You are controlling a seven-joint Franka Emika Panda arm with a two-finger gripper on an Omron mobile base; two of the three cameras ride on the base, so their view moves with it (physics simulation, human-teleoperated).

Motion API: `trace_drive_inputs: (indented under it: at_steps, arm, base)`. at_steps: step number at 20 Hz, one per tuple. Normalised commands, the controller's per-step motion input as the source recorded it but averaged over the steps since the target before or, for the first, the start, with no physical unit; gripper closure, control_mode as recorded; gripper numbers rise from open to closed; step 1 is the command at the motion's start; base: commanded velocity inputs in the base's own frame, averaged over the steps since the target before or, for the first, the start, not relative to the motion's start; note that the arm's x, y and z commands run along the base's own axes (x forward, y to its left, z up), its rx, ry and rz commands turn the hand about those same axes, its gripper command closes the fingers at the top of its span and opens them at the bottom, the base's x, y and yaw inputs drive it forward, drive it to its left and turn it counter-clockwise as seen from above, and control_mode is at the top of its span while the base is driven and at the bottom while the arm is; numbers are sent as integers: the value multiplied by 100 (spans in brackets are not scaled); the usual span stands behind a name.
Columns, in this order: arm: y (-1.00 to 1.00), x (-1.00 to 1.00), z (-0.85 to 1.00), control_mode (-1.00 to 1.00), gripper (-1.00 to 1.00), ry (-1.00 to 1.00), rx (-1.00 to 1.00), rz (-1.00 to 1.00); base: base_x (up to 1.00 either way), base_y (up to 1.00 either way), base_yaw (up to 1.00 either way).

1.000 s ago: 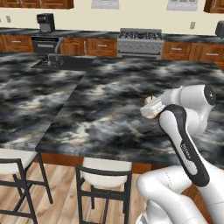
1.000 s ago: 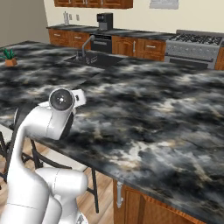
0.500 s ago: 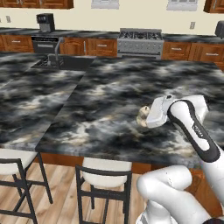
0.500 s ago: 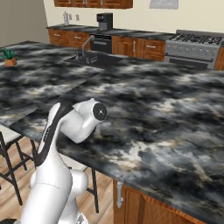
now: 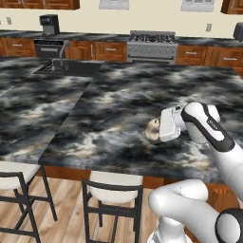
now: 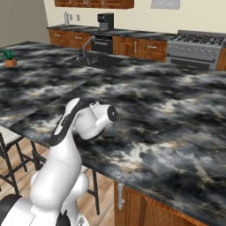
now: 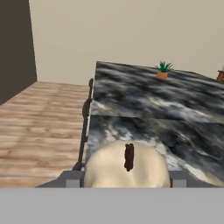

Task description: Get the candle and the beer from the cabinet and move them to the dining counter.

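My gripper (image 5: 159, 131) reaches out low over the dining counter (image 5: 95, 95), near its front right edge, and is shut on the candle (image 5: 152, 129). The candle is a stubby cream lump with a dark wick. In the hand view the candle (image 7: 127, 168) sits between the two fingertips (image 7: 72, 179), with the marble dining counter (image 7: 153, 96) stretching beyond it. Whether the candle rests on the marble I cannot tell. In the right base view the white hand covers the candle above the dining counter (image 6: 176, 110). The beer is out of view.
Two stools (image 5: 114, 185) (image 5: 14, 175) stand under the counter's near edge. A sink with faucet (image 5: 61, 66) is set in the far left of the top. A small potted plant (image 6: 9, 57) stands at the left end. Stove (image 5: 152, 45), coffee machine (image 5: 47, 21) and wall cabinets (image 5: 47, 4) line the back wall.
The arm has stretched forward and dipped, carrying the candle from above the counter's edge out over the marble and lower down. The grip has not altered.
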Motion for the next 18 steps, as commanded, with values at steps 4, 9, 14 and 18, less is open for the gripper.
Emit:
trace_drive_inputs:
  at_steps: [4, 9, 14, 18]
  arm:
    - [5, 21, -29, -100, 100, 3, 0, 0]
    - [23, 30, -35, -100, 100, 0, 0, 0]
    - [23, 31, -44, -100, 100, 0, -1, 0]
    - [25, 39, -43, -100, 100, 0, -5, 0]
  base:
    - [0, 0, 0]
    - [0, 0, 0]
    - [0, 0, 0]
    - [0, 0, 0]
